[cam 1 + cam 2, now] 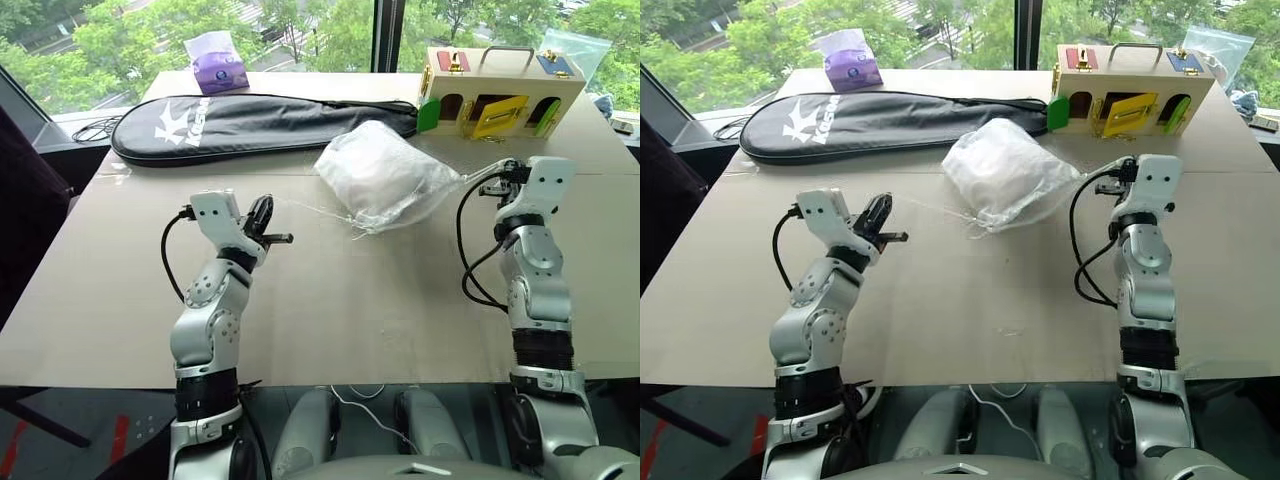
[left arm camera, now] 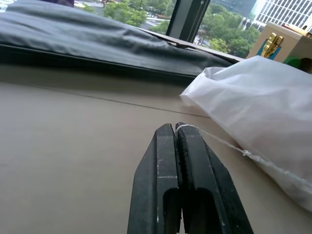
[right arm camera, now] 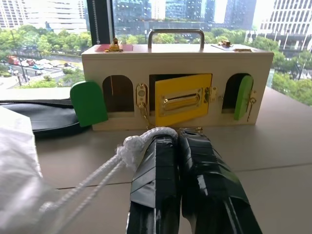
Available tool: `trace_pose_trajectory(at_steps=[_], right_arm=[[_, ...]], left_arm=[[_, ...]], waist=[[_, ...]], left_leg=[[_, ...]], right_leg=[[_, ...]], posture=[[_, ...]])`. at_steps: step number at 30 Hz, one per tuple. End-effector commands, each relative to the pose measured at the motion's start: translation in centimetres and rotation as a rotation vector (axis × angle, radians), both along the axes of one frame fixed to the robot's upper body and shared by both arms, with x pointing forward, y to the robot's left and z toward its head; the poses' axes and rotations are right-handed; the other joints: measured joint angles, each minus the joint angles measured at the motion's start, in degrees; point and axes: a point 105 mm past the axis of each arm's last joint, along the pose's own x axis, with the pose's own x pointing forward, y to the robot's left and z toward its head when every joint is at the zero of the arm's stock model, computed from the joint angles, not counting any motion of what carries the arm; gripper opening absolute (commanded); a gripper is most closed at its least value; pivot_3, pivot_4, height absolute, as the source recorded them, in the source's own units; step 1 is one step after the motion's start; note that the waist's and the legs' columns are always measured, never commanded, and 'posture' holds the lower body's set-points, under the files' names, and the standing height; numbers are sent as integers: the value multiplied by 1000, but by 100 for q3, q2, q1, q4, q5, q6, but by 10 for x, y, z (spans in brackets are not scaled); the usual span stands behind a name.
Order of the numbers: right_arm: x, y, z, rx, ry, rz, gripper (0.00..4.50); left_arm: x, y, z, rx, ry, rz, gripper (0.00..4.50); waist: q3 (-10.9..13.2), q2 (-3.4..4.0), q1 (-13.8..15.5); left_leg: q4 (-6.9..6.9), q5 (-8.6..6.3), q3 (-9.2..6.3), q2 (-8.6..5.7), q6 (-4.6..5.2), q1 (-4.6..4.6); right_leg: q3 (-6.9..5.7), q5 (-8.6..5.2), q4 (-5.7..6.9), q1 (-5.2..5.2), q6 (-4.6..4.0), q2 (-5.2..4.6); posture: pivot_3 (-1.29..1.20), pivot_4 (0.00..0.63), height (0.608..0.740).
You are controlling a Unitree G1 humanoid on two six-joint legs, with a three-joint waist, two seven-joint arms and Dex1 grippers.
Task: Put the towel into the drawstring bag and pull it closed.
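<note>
The drawstring bag (image 1: 385,175) lies bulging on the middle of the tan table (image 1: 330,300), thin, white and translucent. The towel is hidden; I cannot make it out apart from the bag's fabric. My left gripper (image 2: 175,127) is left of the bag, shut on a thin white cord (image 2: 219,142) that runs taut to the bag's mouth. Right of the bag, my right gripper (image 3: 168,134) is shut on the knotted end of a thicker white cord (image 3: 97,175) leading back to the bag. In the eye views, the left gripper (image 1: 266,207) and right gripper (image 1: 497,172) stand on opposite sides of the bag.
A long black racket cover (image 1: 260,120) lies across the back of the table. A wooden lock box (image 1: 500,95) with green and yellow doors stands at the back right, just beyond the right gripper. A purple-printed packet (image 1: 218,62) sits at the far edge.
</note>
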Motion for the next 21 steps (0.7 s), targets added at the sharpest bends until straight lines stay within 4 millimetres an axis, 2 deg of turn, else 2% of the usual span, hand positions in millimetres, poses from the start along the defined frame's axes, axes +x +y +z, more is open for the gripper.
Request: trace_pose_trajectory(at_steps=[1,5,7,8,9,11,12,13,15,16,20,21], right_arm=[[-13,0,21,51,-65,-26,0],[-24,8,21,107,-46,-26,0],[-27,17,20,87,-27,7,0],[-29,21,19,74,-19,23,0],[-30,25,17,59,-11,39,0],[-31,29,14,46,2,55,0],[-32,30,13,44,6,58,0],[-32,31,13,36,9,64,0],[-33,32,12,14,12,74,0],[-33,33,12,-3,12,80,0],[-32,34,11,-33,19,97,0],[-32,35,10,-37,20,101,0]], left_arm=[[-10,2,5,15,-28,7,50],[-10,13,1,-9,-7,62,50],[-10,7,0,5,-8,22,50],[-11,0,1,19,-14,-22,50],[-18,-23,1,96,-37,-173,50],[-38,-57,-11,246,-44,-447,50],[-45,-64,-16,287,-37,-523,50],[-47,-63,-23,327,-24,-552,436],[-46,-56,-28,351,-13,-554,765],[-42,-51,-27,353,-17,-532,1293],[-18,-43,-9,338,-69,-520,2975],[-15,-45,-5,317,-73,-540,2975]], waist=[[0,0,4],[-1,1,17],[-1,1,15],[-1,1,18],[-1,0,13],[-1,2,4],[-2,4,-5],[-4,11,-6],[-5,12,-4],[-5,12,-4],[-5,12,19],[-5,12,19]], left_leg=[[0,-1,0,-1,1,0],[0,-1,-8,1,1,3],[0,0,-8,1,1,5],[1,0,-7,0,1,5],[2,0,-7,-2,1,4],[0,0,-5,-4,1,4],[-1,0,-4,-4,0,4],[-8,1,-2,-4,0,6],[-9,1,-1,-3,0,6],[-9,0,-3,0,0,6],[-8,4,-8,7,-4,10],[-5,5,-12,6,-5,8]], right_leg=[[-1,0,0,0,0,0],[-7,0,8,0,-2,1],[-7,1,8,2,-3,1],[-6,1,8,2,-3,1],[-7,1,7,2,-3,1],[-5,1,6,2,-3,2],[-5,0,6,1,-3,2],[-4,0,2,1,-4,2],[-3,0,0,1,-4,2],[-4,0,0,0,-5,3],[-9,1,5,1,-9,10],[-13,1,5,2,-9,11]], posture=[[0,150,740],[0,150,740],[0,150,740],[0,150,740],[0,150,740],[0,150,740],[0,150,740],[0,150,740],[0,150,740],[0,150,740],[0,150,740],[0,150,740]])
